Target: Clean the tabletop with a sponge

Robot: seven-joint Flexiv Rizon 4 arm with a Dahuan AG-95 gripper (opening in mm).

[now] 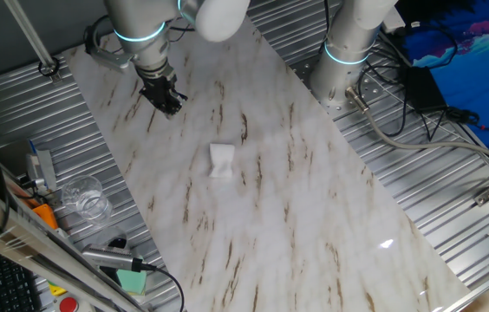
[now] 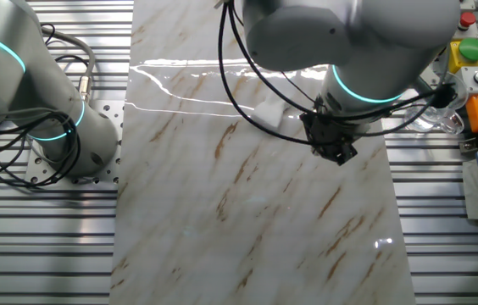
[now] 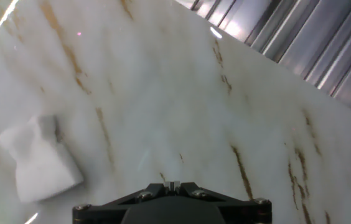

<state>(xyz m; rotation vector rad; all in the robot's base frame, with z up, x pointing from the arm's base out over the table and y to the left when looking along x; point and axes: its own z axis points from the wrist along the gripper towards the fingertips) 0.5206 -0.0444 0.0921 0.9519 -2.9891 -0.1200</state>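
Note:
The white marble-look tabletop [image 1: 314,199] with brown veins runs the length of the table. The sponge [image 1: 221,160], small, white and wrinkled, lies alone near the slab's middle; it also shows as the sponge [image 3: 38,158] at the left of the hand view and partly behind the arm as the sponge [image 2: 269,113]. My gripper [image 1: 168,101] hangs over the slab's far end, apart from the sponge, fingers pressed together with nothing between them. In the hand view the gripper [image 3: 173,185] shows only its shut tips at the bottom edge.
Ribbed grey metal surrounds the slab [image 1: 418,173]. A clear glass [image 1: 84,198], an orange tool [image 1: 43,212] and a green block [image 1: 132,279] lie left of the slab. A second arm's base [image 1: 344,61] with cables stands at the far right. A button box [image 2: 472,63] sits beside the slab.

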